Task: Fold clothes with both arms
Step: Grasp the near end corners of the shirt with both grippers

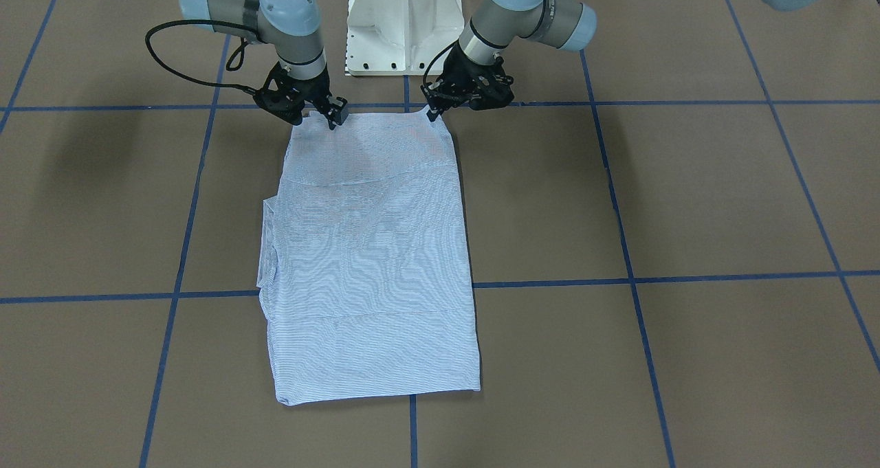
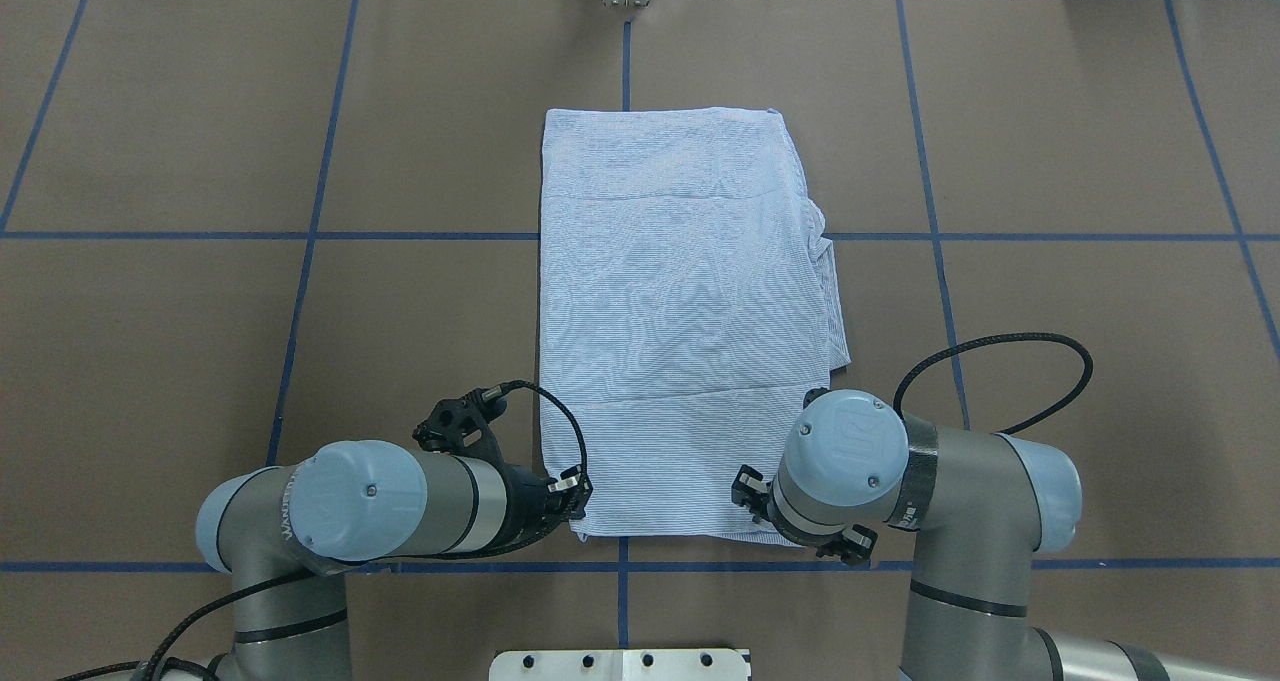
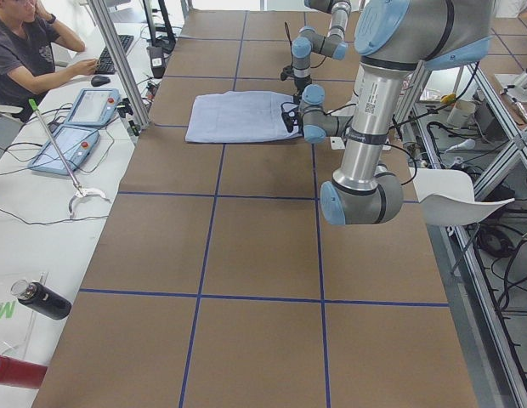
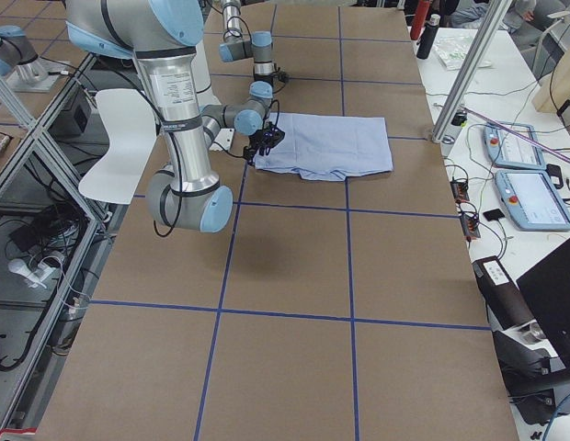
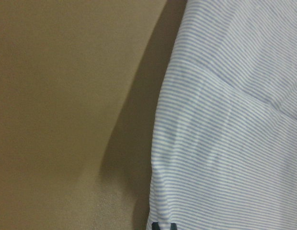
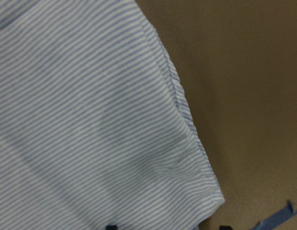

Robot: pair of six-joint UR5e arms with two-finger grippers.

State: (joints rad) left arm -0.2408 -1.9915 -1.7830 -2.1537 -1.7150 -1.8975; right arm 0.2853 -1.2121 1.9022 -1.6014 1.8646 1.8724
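Striped shirt [image 2: 680,311], folded lengthwise, awaits its crosswise fold: right gripper [image 1: 318,117] straddles one robot-side corner, fingers apart; left gripper [image 1: 434,113], grasp unclear. Next, likely: pinch both corners, lift together.

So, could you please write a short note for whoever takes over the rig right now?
Left end effector: at the shirt's near-robot corner on its side. In its wrist view the fingertips sit close together on the cloth edge, so it looks shut on it.
Right end effector: at the other near corner, fingers apart around the cloth, so open.
Shirt: lies flat as a long rectangle on the table, with a little cloth sticking out along one long side.
Done: the sides are folded in.
Left: probably close the right end effector, then carry the near edge over to the far edge.
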